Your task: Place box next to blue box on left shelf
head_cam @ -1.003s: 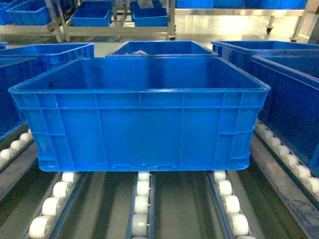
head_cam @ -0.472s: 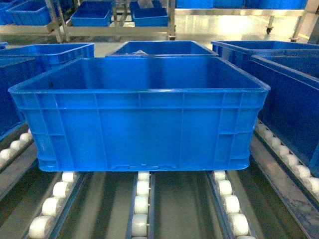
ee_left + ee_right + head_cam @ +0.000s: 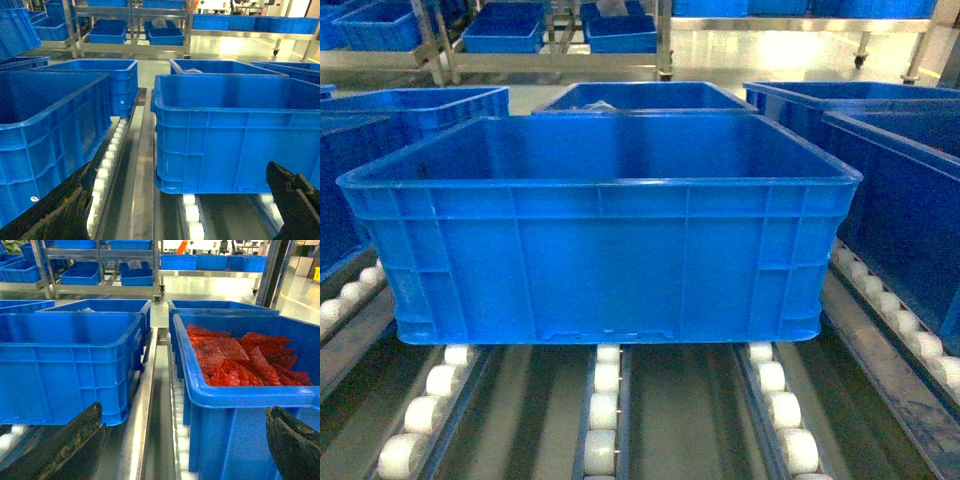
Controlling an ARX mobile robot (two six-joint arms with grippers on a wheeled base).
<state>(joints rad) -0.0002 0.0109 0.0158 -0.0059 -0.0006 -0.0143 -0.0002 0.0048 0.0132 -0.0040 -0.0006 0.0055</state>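
Note:
The box (image 3: 600,250), a large bright-blue ribbed crate, stands empty on the white rollers of the left shelf (image 3: 605,410). It also fills the right of the left wrist view (image 3: 235,135) and the left of the right wrist view (image 3: 65,370). Another blue box (image 3: 45,125) stands on the lane to its left, a silver rail between them. My left gripper (image 3: 177,210) is open, a short way in front of the box's near left corner. My right gripper (image 3: 175,447) is open, in front of the gap at the box's right side. Neither gripper touches anything.
A blue crate (image 3: 240,405) holding red bags (image 3: 240,360) stands close on the right lane. More blue crates (image 3: 645,96) sit behind the box. Silver racks with small blue bins (image 3: 505,35) stand across the floor at the back.

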